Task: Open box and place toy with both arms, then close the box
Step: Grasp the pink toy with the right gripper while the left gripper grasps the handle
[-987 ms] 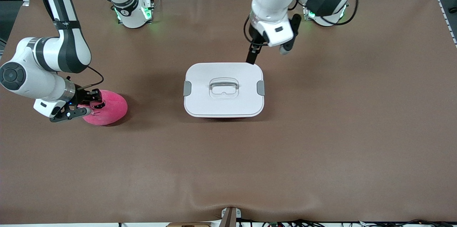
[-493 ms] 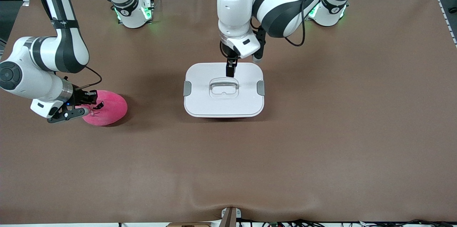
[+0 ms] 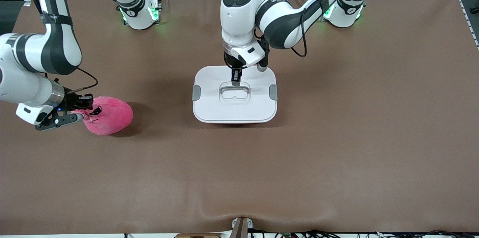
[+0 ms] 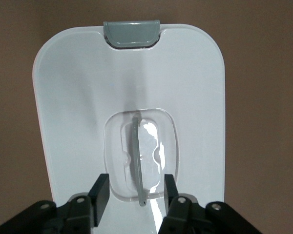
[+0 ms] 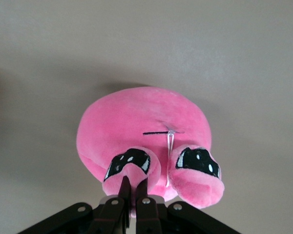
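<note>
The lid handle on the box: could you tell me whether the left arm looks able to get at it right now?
Probably yes. The left gripper is directly over the clear handle on the white lid, with its fingers open on either side of the bar. Nothing sits on the lid; the right gripper is away, shut on the toy.

- Illumination: bright, even, overhead; front view sharp.
- Shadows: soft, diffuse patches on the table (image 3: 336, 155) beside the box (image 3: 209, 107) and the toy (image 3: 112, 116).
- Glare: white highlights on the clear handle (image 4: 146, 146).
- Green indicator glow at both arm bases.
</note>
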Robot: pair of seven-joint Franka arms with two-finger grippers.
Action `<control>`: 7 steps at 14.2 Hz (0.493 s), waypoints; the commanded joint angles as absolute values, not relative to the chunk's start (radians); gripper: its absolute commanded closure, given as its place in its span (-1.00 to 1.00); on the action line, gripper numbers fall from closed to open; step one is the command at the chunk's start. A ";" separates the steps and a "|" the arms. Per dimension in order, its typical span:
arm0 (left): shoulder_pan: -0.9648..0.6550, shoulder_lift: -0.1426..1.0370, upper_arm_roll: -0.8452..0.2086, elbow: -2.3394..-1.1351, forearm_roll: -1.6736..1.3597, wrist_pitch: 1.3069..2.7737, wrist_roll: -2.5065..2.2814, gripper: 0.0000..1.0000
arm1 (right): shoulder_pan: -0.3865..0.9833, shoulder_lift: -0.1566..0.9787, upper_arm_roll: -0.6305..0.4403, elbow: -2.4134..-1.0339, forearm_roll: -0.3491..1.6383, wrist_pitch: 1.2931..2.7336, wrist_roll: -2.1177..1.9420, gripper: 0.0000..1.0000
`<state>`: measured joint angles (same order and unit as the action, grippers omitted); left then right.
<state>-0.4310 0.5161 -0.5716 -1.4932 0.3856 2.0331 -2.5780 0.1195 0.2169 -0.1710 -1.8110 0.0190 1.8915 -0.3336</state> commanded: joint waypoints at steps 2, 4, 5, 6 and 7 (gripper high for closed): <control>-0.457 0.567 -0.565 -1.460 0.433 2.075 -2.638 0.00 | 0.121 0.212 -0.164 -1.701 0.015 1.787 -0.353 1.00; -0.462 0.597 -0.563 -1.459 0.463 2.082 -2.675 0.00 | 0.126 0.207 -0.164 -1.680 0.018 1.781 -0.376 1.00; -0.462 0.603 -0.563 -1.459 0.474 2.097 -2.698 0.00 | 0.126 0.192 -0.163 -1.678 0.029 1.770 -0.386 1.00; -0.463 0.610 -0.563 -1.459 0.476 2.114 -2.716 0.00 | 0.126 0.181 -0.163 -1.672 0.031 1.769 -0.397 1.00; -0.462 0.614 -0.563 -1.459 0.476 2.118 -2.733 0.00 | 0.127 0.179 -0.163 -1.652 0.031 1.764 -0.403 1.00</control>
<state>-0.4483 0.5902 -0.5698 -1.4921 0.4498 2.1073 -2.6932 0.1251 0.2059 -0.1633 -1.6773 0.0206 1.7897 -0.3765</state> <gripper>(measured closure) 0.498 0.930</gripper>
